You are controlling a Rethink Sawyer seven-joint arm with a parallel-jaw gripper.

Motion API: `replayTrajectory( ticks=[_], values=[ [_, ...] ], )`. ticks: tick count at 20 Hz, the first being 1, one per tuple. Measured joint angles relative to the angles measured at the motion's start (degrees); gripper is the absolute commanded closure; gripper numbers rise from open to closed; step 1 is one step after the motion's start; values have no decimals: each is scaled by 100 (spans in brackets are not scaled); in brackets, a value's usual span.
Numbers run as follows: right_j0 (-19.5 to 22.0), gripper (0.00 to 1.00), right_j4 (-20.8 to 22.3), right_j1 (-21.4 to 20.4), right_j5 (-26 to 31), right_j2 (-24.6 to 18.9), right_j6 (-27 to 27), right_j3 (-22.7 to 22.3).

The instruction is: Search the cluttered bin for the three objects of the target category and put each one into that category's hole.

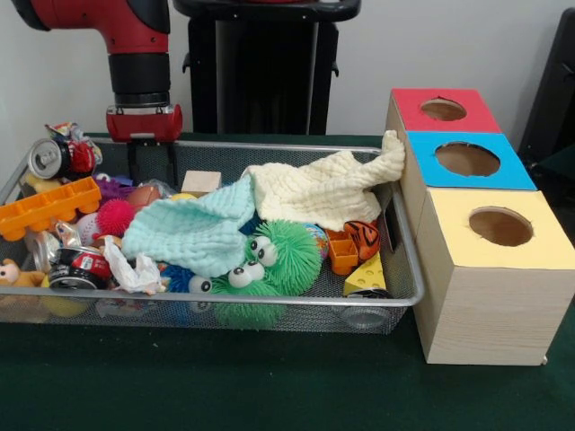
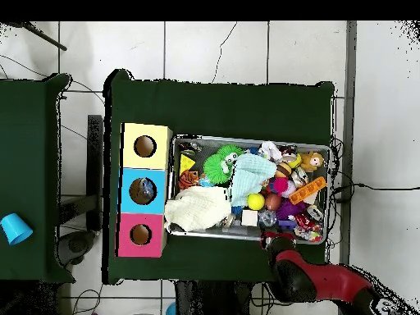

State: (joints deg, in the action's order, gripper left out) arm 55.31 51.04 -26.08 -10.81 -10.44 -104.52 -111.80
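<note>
A wire mesh bin (image 1: 269, 303) (image 2: 246, 139) holds a jumble of toys. A cream cloth (image 1: 314, 187) (image 2: 197, 209) lies at its right and drapes toward the boxes, with a mint cloth (image 1: 193, 232) (image 2: 248, 174) beside it. Among the toys are a green fuzzy toy with eyes (image 1: 280, 256) (image 2: 220, 166), an orange brick (image 1: 47, 206) (image 2: 308, 190), a pink spiky ball (image 1: 115, 215), a crushed can (image 1: 54, 157), a yellow cheese wedge (image 1: 367, 274) and a wooden block (image 1: 201, 180). My gripper (image 1: 151, 178) (image 2: 274, 239) hangs open at the bin's far left rim, holding nothing.
Three wooden boxes with round holes stand in a row right of the bin: red top (image 1: 443, 109) (image 2: 140, 235), blue top (image 1: 467, 160) (image 2: 143, 191), yellow top (image 1: 499, 227) (image 2: 146, 147). A blue cup (image 2: 15, 229) sits on a separate table.
</note>
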Motion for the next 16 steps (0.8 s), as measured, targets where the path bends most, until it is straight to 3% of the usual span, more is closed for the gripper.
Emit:
replayTrajectory(
  ticks=[16],
  values=[
    [94,0,134,11,-4,-91,0,-5]
  ],
)
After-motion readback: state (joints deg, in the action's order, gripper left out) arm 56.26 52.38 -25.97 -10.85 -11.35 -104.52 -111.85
